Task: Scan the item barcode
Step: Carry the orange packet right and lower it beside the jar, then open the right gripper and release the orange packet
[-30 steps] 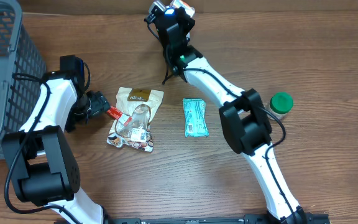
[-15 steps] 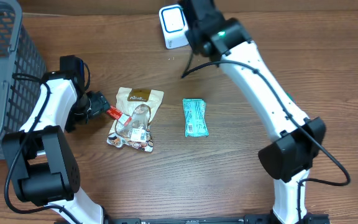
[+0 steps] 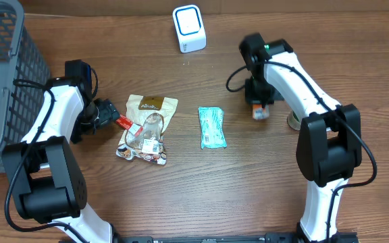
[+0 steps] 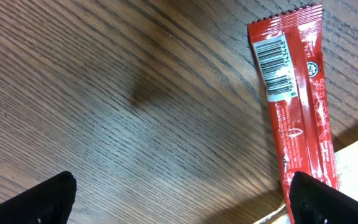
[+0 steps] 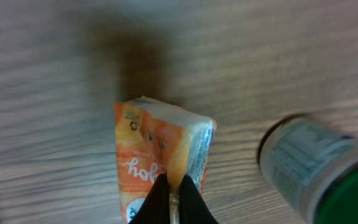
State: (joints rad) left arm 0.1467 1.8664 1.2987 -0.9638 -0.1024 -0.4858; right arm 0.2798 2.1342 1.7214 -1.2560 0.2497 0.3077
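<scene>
Since a second ago we are swinging the orange packet (image 5: 160, 155) from the scanner (image 3: 189, 28) to beside the green-lidded jar (image 5: 309, 168), right tool (image 5: 174, 190) clenching it, left tool (image 4: 179, 205) released over the red stick (image 4: 294, 106). Scan seemingly done; set-down remaining.

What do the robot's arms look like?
The left arm and right arm are smooth white tubes joined by chunky black blocks. Thin black cables loop along them, a small green light glows on the right one, and the fingers are black.

Orange packet (image 5: 157, 149), red barcoded sachet (image 4: 297, 124)
</scene>
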